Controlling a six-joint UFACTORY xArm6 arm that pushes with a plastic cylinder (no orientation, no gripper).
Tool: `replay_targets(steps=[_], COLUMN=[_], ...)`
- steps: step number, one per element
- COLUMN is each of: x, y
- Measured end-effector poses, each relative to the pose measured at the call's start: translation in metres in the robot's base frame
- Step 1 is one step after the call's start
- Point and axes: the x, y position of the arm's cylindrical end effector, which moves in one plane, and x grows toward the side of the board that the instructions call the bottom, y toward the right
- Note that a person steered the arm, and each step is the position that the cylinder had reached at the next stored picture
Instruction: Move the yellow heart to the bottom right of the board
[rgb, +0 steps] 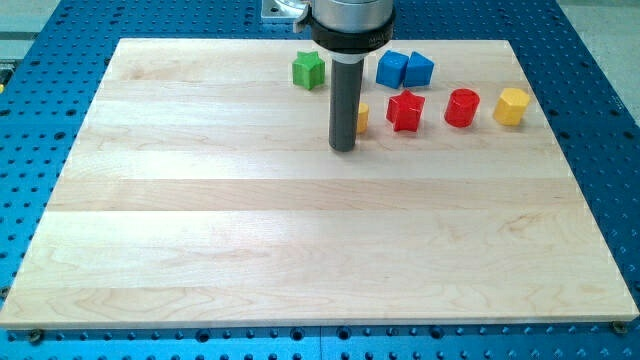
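Observation:
The yellow heart (362, 117) lies near the view's top centre of the wooden board (300, 240), mostly hidden behind my rod; only its right edge shows. My tip (343, 149) rests on the board just to the left of and slightly below the heart, close to or touching it. I cannot tell whether they touch.
A green star (309, 69) lies up and left of the tip. Two blue blocks (404, 69) sit side by side at the top. A red star (405, 110), a red cylinder (461, 107) and a yellow hexagon (511, 105) line up to the heart's right.

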Motion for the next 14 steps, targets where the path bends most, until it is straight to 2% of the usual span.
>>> replay_targets(steps=[1, 2, 3, 7, 9, 13, 14], x=[0.007, 0.031, 0.033, 0.032, 0.068, 0.065, 0.047], y=[-0.010, -0.045, -0.068, -0.069, -0.059, -0.065, -0.099])
